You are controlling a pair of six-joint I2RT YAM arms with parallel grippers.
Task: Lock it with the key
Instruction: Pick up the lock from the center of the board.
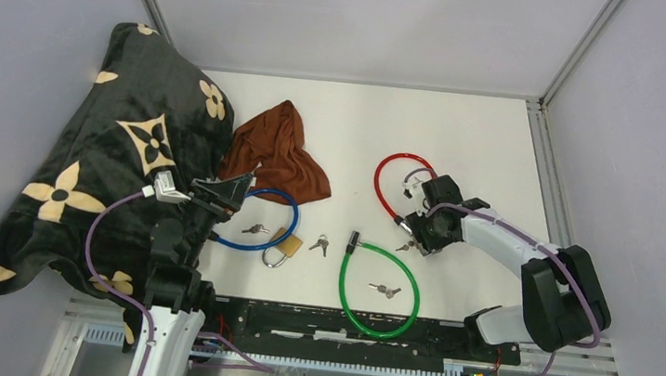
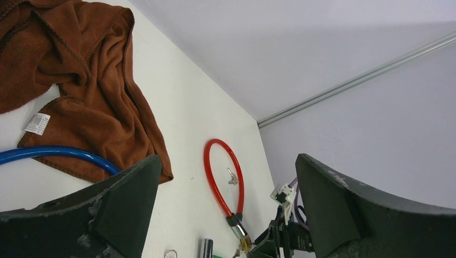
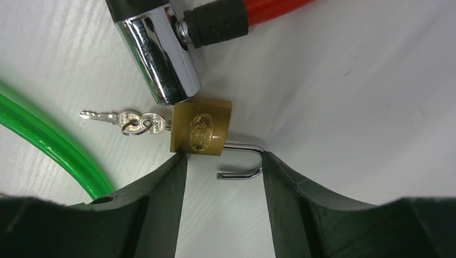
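A small brass padlock point(image 3: 201, 129) lies on the white table with its steel shackle point(image 3: 244, 164) swung open. A key on a ring point(image 3: 123, 121) sticks in its key end. My right gripper point(image 3: 223, 161) is open and low over it. The jaws straddle the shackle: one tip is at the padlock's corner, the other at the shackle's bend. In the top view the right gripper point(image 1: 418, 234) sits at the red cable lock's point(image 1: 381, 179) chrome end. My left gripper point(image 1: 226, 191) is open and empty, raised above the blue cable lock point(image 1: 273, 238).
A second padlock point(image 1: 284, 246) and loose keys point(image 1: 320, 243) lie beside the blue cable. A green cable lock point(image 1: 342, 292) lies near the front edge with keys point(image 1: 384, 290) inside it. A brown cloth point(image 1: 277, 149) and a black patterned blanket point(image 1: 108, 155) fill the left.
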